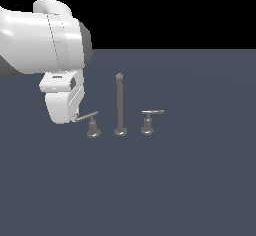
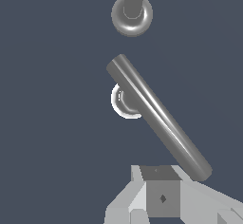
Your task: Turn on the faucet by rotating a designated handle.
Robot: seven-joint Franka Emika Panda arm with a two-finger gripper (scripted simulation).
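The faucet is a dull-grey set on the dark floor. Its tall thin spout rod point(image 1: 119, 105) with a round knob top stands in the middle; its round base shows in the wrist view point(image 2: 132, 16). The handle point(image 1: 89, 117) is the lever on the exterior view's left, a slanted bar on a short post. In the wrist view the handle point(image 2: 156, 116) runs diagonally over its round base. My gripper point(image 1: 76, 119) is at the bar's outer end, mostly hidden behind the white hand. In the wrist view my gripper point(image 2: 161, 192) shows its fingers together, right beside the bar's end, holding nothing.
The smaller twin lever handle point(image 1: 150, 116) stands on the exterior view's right of the spout rod. The white arm point(image 1: 45, 40) fills the upper left of the exterior view. The floor is flat and dark blue-grey.
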